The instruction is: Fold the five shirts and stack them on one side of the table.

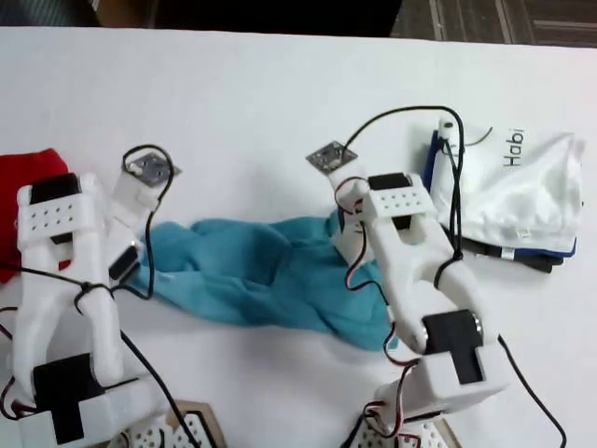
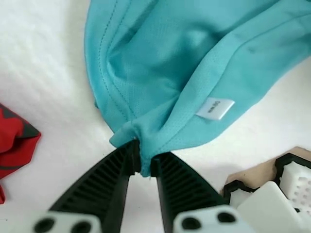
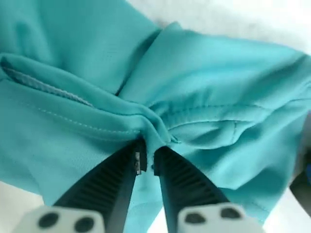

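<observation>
- The teal shirt (image 1: pixel 261 271) lies crumpled in a long rope across the middle of the white counter (image 1: pixel 233 93). It runs from about 9 o'clock towards 4 o'clock between the two arms.
- The left gripper (image 2: pixel 144 160) sits at the 9 o'clock end of that rope. Its black jaws are closed down almost completely, with a bunched corner of the teal cloth pinched between the tips.
- From the left wrist, the fabric fans out wide beyond the pinch, with stitched hems showing, and a small white label (image 2: pixel 215 108) is sewn to one edge.
- The right gripper (image 3: pixel 148 153) is down on the other end of the shirt, near 3 o'clock from the cloth's centre. Its jaws too are drawn nearly together, nipping a gathered ridge of teal fabric at a seam.
- Folds of the shirt spread around and past the right gripper's tips on both sides.
- A red shirt (image 1: pixel 37 163) lies loose at the counter's 9 o'clock edge, partly under the left arm and apart from the teal one.
- Over at 3 o'clock is the folded stack (image 1: pixel 522 191), with a white shirt on top and blue and dark layers peeking out underneath. It lies just beside the right arm and clear of the teal shirt.
</observation>
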`<act>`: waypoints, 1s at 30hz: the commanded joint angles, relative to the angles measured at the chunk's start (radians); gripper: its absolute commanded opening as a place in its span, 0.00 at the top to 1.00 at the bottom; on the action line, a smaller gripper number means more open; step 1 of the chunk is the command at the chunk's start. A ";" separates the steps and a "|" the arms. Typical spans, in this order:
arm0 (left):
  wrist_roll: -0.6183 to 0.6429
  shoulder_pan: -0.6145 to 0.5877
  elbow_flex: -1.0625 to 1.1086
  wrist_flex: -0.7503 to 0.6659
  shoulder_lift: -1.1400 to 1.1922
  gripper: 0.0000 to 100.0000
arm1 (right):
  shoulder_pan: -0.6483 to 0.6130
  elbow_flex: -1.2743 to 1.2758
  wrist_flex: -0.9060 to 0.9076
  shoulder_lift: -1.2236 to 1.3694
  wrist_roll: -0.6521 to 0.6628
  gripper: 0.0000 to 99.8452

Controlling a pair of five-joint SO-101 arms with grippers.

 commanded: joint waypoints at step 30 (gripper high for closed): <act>0.173 0.032 -1.084 0.249 -0.034 0.97 | 0.065 -1.407 0.265 -0.143 0.008 0.98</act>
